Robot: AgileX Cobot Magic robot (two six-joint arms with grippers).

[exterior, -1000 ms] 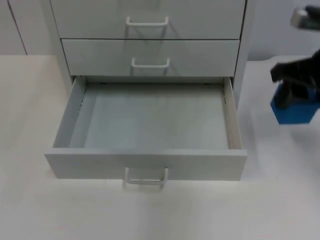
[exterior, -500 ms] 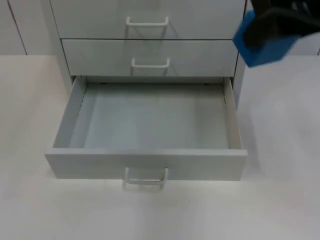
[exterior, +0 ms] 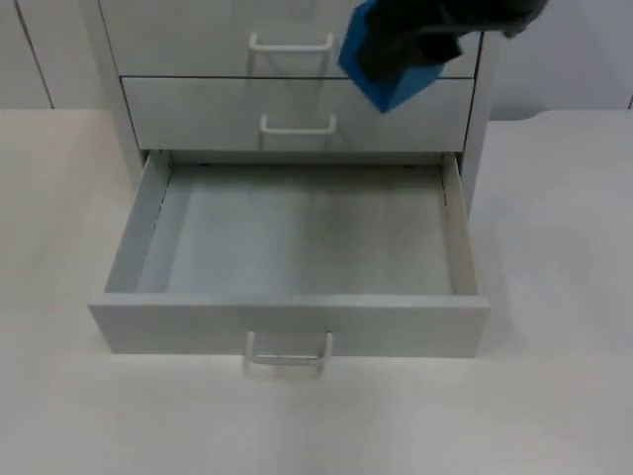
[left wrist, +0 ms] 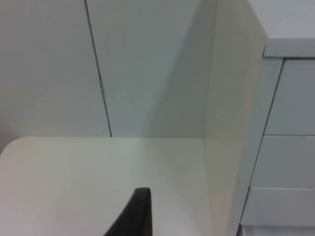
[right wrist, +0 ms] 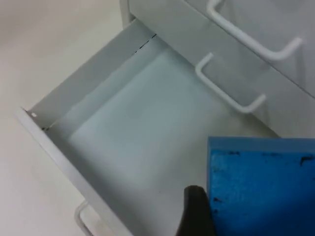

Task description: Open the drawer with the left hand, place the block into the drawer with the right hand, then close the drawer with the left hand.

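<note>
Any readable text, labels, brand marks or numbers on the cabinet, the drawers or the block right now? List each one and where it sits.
None: no readable text in any view.
Drawer cabinet: plain grey fronts with white handles, no label.
Open drawer: bare inside, nothing printed.
Blue block, held by the right tool above the drawer's back edge: small dark specks along its edge in the right wrist view, not letters.
Left tool waits beside the cabinet; no marking.

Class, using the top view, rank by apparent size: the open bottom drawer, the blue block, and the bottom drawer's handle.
1. Open bottom drawer, largest.
2. Blue block, held aloft in the right gripper, so nearer the camera and looking bigger than it is.
3. Bottom drawer's handle, smallest.
</note>
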